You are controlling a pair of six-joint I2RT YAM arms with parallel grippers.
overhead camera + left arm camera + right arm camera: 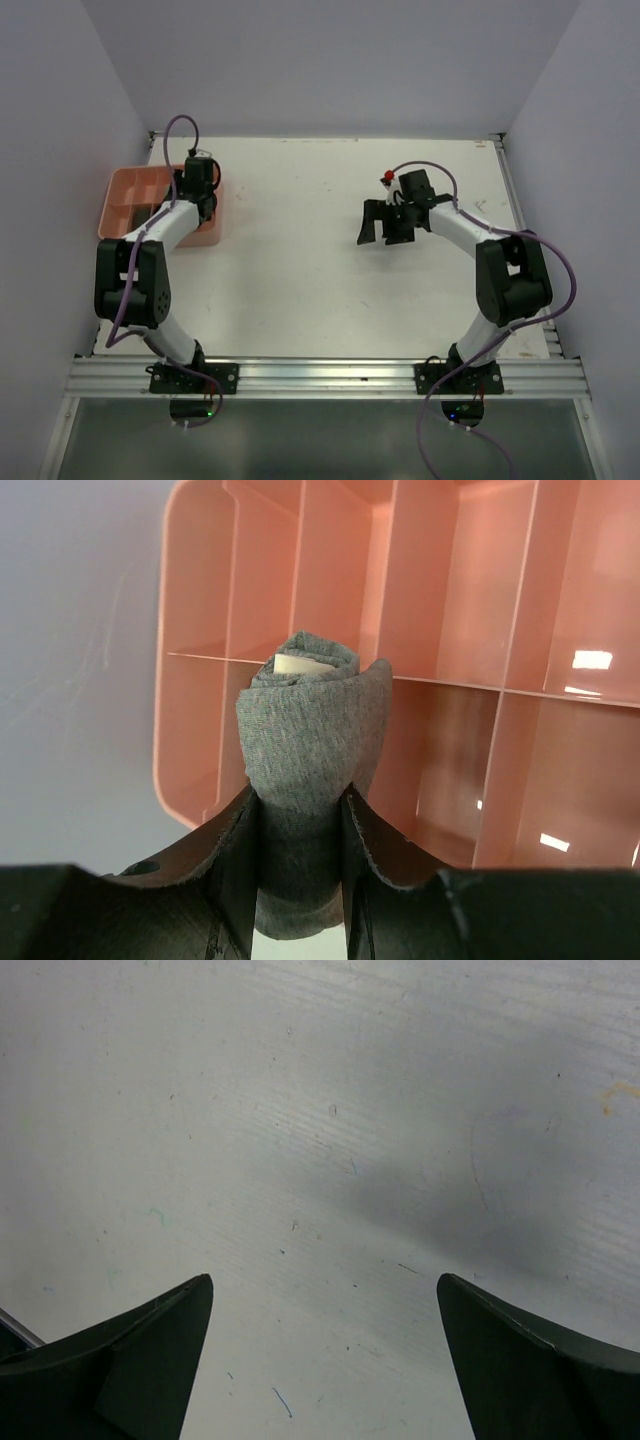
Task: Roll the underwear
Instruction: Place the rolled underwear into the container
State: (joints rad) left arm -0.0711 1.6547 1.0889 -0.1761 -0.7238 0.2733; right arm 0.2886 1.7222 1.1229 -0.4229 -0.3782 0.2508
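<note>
- Top view: left tool (200, 185) hangs over the pink tray (125, 200) at the far left of the counter (300, 260); right tool (385, 225) is right of centre.
- Left wrist: left tool pinches the grey underwear roll (312, 730), held in front of the tray's compartments.
- Right wrist: right tool spread wide, only counter showing between its fingers.

On my feed the underwear roll (305, 740) is soft grey heathered knit cloth, matt, with a cream strip at its far end. Tray (450, 590): smooth pink plastic, glossy, catching light spots. Left gripper (300, 810) and right gripper (325, 1285): matt black plastic. Table (350, 1110): white, matt, faintly streaked and scuffed. Near rail (330, 372): bare metal.
</note>
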